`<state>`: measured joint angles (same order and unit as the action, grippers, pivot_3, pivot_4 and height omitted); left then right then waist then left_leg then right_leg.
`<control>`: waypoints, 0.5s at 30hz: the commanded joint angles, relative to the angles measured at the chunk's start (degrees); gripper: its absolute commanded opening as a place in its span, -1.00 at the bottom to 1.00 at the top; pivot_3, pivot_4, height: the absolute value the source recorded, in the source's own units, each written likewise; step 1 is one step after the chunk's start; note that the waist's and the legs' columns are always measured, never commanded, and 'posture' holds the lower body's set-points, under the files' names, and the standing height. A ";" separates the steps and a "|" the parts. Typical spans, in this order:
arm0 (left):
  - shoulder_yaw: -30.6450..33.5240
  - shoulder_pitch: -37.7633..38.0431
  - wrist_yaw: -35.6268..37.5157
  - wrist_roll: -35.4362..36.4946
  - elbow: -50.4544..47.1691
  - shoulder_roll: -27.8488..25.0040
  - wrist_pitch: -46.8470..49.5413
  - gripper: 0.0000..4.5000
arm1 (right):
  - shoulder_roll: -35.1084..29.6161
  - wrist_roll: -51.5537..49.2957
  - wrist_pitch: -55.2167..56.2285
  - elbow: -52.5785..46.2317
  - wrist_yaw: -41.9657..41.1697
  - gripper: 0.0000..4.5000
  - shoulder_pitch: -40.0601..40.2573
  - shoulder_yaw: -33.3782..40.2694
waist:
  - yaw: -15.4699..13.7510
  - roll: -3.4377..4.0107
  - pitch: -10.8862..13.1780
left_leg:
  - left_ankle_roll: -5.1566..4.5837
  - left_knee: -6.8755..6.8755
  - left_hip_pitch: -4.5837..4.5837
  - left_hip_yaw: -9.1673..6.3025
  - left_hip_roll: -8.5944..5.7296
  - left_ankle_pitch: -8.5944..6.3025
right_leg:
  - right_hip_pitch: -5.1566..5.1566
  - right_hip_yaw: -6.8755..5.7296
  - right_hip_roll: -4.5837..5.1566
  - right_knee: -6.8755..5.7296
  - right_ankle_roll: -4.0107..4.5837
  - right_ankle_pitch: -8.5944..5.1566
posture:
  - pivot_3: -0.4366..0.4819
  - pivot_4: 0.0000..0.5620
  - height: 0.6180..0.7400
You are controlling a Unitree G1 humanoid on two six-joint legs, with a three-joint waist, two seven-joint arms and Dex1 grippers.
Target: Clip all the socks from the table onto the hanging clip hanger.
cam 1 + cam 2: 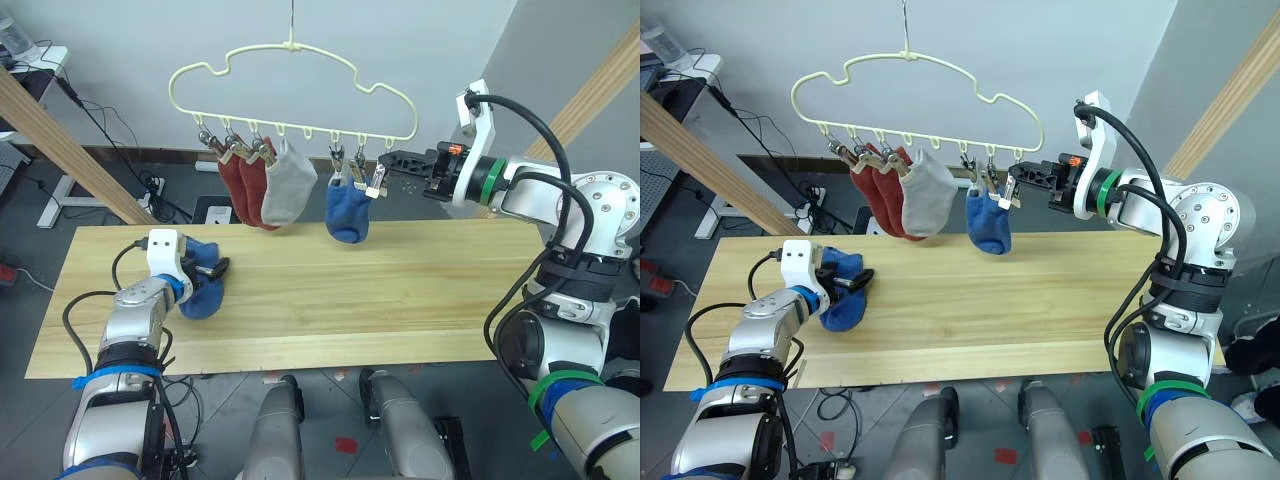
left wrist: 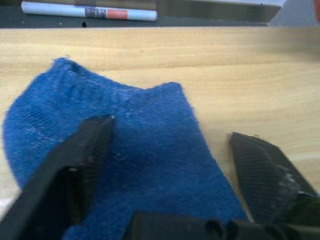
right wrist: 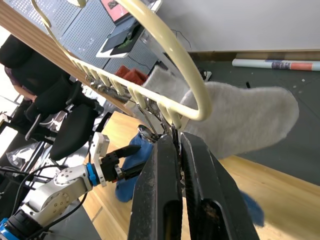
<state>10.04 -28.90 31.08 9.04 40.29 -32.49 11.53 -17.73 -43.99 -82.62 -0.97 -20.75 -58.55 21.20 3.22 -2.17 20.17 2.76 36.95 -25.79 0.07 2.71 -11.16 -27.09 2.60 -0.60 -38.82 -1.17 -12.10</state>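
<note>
Left pincer open astride blue sock on table; right pincer pinching a clip of the clip hanger.

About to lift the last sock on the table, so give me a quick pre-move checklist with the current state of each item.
1. Left tool open around the blue sock: ok, its fingers straddle the fabric, not yet closed.
2. Sock lying flat on the table: ok.
3. Right tool on a clip at the right end of the hanger: ok, fingers pressed together on it.
4. That clip free of any sock: ok, nothing hangs from it.
5. Socks already hung: two red, two grey, one blue; ok.
6. Clip jaws opened for the sock: cannot tell.
</note>
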 commanded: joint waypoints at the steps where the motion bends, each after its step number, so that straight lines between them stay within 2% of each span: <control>1: -1.27 3.72 2.13 -0.09 -1.86 0.30 2.91 0.31 | -0.55 -0.75 0.61 -0.54 0.29 -1.00 -0.97 0.25 | -0.01 0.00 0.00 | 0.00 0.00 0.00 -0.02 0.00 0.00 | 0.00 -0.01 0.00 0.00 0.00 0.00 | -0.19 0.28 1.00; 5: -0.79 5.82 2.66 0.95 -8.44 0.65 4.82 -0.13 | -0.63 -0.45 1.53 0.06 0.47 -1.00 -1.02 0.03 | -0.08 0.00 0.00 | 0.00 0.00 -0.01 -0.02 0.00 0.00 | 0.00 -0.01 0.01 0.00 0.00 0.00 | -0.18 0.28 1.00; 11: 0.07 8.43 2.02 2.10 -15.60 0.81 7.78 -0.91 | -0.09 -0.64 2.93 0.94 0.78 -1.00 -0.95 -0.62 | -0.11 0.00 0.00 | 0.00 -0.02 -0.03 -0.03 0.00 0.00 | 0.00 -0.04 0.01 0.07 0.00 0.00 | -0.17 0.28 1.00; 12: 0.21 9.01 2.07 2.55 -17.41 0.91 8.83 -0.98 | -0.02 -0.65 3.13 1.26 0.84 -1.00 -1.06 -0.65 | -0.09 0.00 0.00 | 0.00 -0.02 -0.04 -0.03 0.00 0.00 | 0.00 -0.03 0.01 0.08 0.00 0.00 | -0.16 0.28 1.00; 15: 0.19 10.86 2.58 3.81 -22.46 1.25 11.49 -0.98 | -0.24 -0.44 3.92 2.20 0.65 -1.00 -1.25 -1.00 | -0.07 0.00 0.00 | 0.00 -0.04 -0.06 -0.03 0.01 0.00 | 0.00 -0.03 0.01 0.14 0.00 0.00 | -0.15 0.29 1.00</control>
<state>9.85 -19.06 33.24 11.72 20.90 -31.25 21.81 -17.54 -43.98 -79.26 1.51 -19.92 -58.69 20.06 3.15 -2.17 20.18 2.76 36.91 -25.87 0.03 2.72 -11.16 -27.09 2.56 -0.59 -38.66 -1.18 -12.10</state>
